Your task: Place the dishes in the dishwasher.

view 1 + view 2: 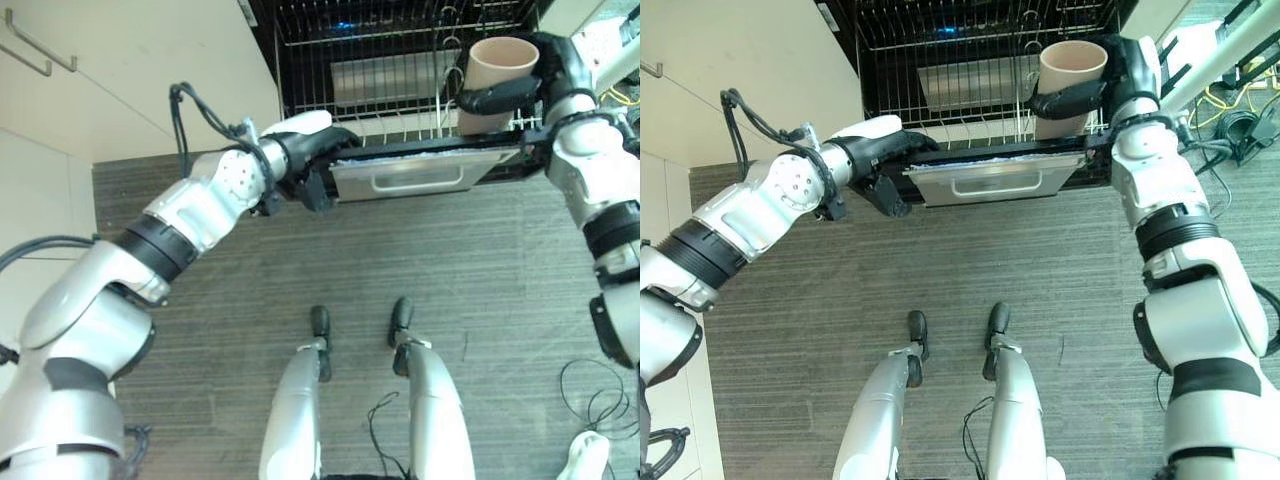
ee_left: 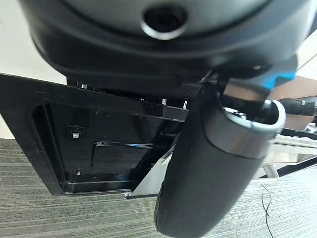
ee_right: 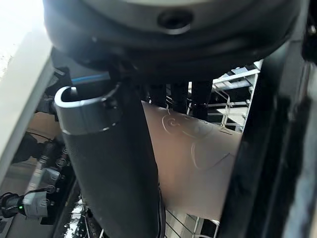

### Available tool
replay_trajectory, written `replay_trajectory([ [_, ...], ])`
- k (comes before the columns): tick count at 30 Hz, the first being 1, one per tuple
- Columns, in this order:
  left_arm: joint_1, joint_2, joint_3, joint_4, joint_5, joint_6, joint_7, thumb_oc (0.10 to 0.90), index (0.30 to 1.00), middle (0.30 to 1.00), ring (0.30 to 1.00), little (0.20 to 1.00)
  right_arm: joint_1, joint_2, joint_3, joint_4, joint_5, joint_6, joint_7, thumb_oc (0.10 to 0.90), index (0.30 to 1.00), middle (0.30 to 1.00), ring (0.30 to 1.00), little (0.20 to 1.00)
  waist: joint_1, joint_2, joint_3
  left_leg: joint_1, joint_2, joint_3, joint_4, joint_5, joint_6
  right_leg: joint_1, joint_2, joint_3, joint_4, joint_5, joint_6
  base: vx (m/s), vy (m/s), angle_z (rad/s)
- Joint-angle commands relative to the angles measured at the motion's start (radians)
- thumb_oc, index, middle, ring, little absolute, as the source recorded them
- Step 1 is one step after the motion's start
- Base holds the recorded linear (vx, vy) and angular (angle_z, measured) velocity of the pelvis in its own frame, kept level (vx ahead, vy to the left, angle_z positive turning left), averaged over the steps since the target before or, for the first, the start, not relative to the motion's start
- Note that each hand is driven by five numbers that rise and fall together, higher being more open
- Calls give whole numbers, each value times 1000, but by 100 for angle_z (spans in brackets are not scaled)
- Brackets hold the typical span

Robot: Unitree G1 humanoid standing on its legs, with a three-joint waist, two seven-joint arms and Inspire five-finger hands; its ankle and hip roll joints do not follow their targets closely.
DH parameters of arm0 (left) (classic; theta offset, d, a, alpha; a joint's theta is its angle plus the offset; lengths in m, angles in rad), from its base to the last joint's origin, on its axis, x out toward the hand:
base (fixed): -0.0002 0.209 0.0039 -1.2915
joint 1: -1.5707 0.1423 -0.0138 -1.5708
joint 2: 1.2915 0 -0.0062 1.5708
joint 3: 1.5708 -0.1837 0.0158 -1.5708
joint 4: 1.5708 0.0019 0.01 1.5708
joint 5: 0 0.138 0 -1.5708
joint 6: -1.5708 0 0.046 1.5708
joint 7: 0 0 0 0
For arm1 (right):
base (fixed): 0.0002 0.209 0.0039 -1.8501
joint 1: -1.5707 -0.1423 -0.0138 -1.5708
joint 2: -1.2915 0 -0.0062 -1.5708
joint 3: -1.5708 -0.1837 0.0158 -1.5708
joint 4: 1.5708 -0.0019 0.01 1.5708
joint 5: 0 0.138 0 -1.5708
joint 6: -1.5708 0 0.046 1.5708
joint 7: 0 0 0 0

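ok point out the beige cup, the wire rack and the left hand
beige cup [image 1: 503,62], left eye view, on its rim at the top
wire rack [image 1: 970,45], right eye view, on its back wires
left hand [image 1: 310,150], left eye view, on the dark palm at the rack's front edge

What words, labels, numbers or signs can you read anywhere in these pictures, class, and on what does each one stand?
No text can be read in any view.
The beige cup in the right robot hand bears faint embossed curls, seen in the right wrist view; a pattern, not letters.
The dishwasher door by the left robot hand shows no label.
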State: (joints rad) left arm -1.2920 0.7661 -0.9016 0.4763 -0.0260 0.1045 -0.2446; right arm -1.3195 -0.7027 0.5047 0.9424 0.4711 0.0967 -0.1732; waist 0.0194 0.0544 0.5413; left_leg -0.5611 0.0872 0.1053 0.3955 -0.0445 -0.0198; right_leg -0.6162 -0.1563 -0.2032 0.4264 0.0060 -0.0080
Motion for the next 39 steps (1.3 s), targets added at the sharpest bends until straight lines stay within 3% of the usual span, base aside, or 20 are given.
replay_trajectory([
  [1,-74,-20,78,-54,18,-38,20,800,900,900,900,900,-114,-26,14,-6,-21,-29,-13,400,300,300,300,300,4,43,-21,27,58,9,-95,-12,-22,87,-22,-16,24,-158,86,54,17,1],
  [2,-71,-22,78,-57,20,-37,22,800,900,900,900,900,-109,-21,12,-4,-21,-28,-15,400,300,300,300,300,5,44,-21,28,57,10,-95,-14,-22,89,-25,-18,25,-160,87,0,0,0],
  [3,-69,-22,81,-57,20,-39,23,800,900,900,900,900,-107,-17,11,-3,-19,-27,-20,450,375,375,375,375,6,46,-21,28,57,11,-95,-14,-22,88,-27,-19,27,-161,87,0,0,0],
  [4,-70,-22,83,-61,19,-37,24,800,900,900,900,900,-107,-15,5,-3,-18,-23,-22,444,366,366,366,366,7,49,-21,26,57,11,-95,-13,-23,86,-27,-20,28,-160,87,0,0,0],
  [5,-70,-22,85,-65,22,-35,24,800,900,900,900,900,-106,-14,2,-3,-14,-22,-22,400,300,300,300,300,8,51,-21,25,56,11,-95,-14,-23,86,-27,-20,27,-161,87,0,0,0],
  [8,-75,-20,94,-69,26,-32,26,800,900,900,900,900,-106,-7,-8,-5,-14,-22,-26,403,305,305,305,305,12,59,-21,-2,61,16,-95,2,-16,61,-26,-31,29,-144,78,-56,22,4],
  [9,-74,-20,96,-70,27,-32,26,800,900,900,900,900,-103,-5,-10,-7,-14,-21,-30,530,495,495,495,495,12,59,-21,-3,60,16,-95,3,-16,60,-27,-31,29,-144,78,1,12,4],
  [10,-73,-19,99,-72,27,-33,22,800,900,900,900,900,-100,-3,-13,-8,-14,-21,-38,800,900,900,900,900,13,60,-21,-4,60,15,-95,2,-16,59,-26,-31,29,-144,79,59,11,3],
  [19,-53,-21,114,-83,50,-24,22,800,900,900,900,900,-85,6,-38,-28,-85,-42,-145,800,900,900,900,900,14,66,-21,-9,60,17,-95,2,-16,56,-24,-29,31,-146,78,-6,6,0],
  [20,-40,-20,119,-83,56,-31,26,800,900,900,900,900,-77,2,-52,-48,-121,-78,-185,800,900,900,900,900,13,71,-21,-4,57,18,-95,2,-15,58,-26,-29,33,-148,80,0,0,0],
  [25,-26,-29,133,-92,55,-19,35,800,900,900,900,900,-61,-4,-76,-84,-174,-112,-248,800,900,900,900,900,7,86,-21,-2,54,24,-95,0,-16,58,-30,-23,32,-151,82,15,38,-2],
  [32,-4,-31,146,-104,55,-9,42,800,900,900,900,900,-49,3,-100,-150,-159,-171,-248,800,900,900,900,900,3,99,-21,-1,49,25,-95,-2,-17,56,-30,-14,30,-156,81,7,23,-1],
  [34,17,-33,164,-119,62,-1,43,800,900,900,900,900,-21,21,-127,-205,-122,-220,-251,800,900,900,900,900,1,104,-21,4,50,30,-95,-4,-17,59,-30,-10,32,-160,80,9,45,-3],
  [36,36,-32,175,-130,61,5,51,800,900,900,900,900,7,33,-148,-262,-182,-252,-287,800,900,900,900,900,-3,106,-21,11,50,32,-95,-5,-17,64,-31,-7,34,-165,80,16,42,-4],
  [37,45,-34,181,-135,59,11,55,800,900,900,900,900,30,33,-164,-307,-251,-241,-308,800,900,900,900,900,-9,106,-21,15,50,34,-95,-6,-19,67,-32,-6,37,-167,82,19,37,-4],
  [39,54,-43,199,-143,78,27,43,800,900,900,900,900,65,24,-174,-377,-264,-116,-267,800,900,900,900,900,-19,107,-21,20,49,40,-95,-7,-16,66,-32,1,42,-168,84,7,13,-2],
])
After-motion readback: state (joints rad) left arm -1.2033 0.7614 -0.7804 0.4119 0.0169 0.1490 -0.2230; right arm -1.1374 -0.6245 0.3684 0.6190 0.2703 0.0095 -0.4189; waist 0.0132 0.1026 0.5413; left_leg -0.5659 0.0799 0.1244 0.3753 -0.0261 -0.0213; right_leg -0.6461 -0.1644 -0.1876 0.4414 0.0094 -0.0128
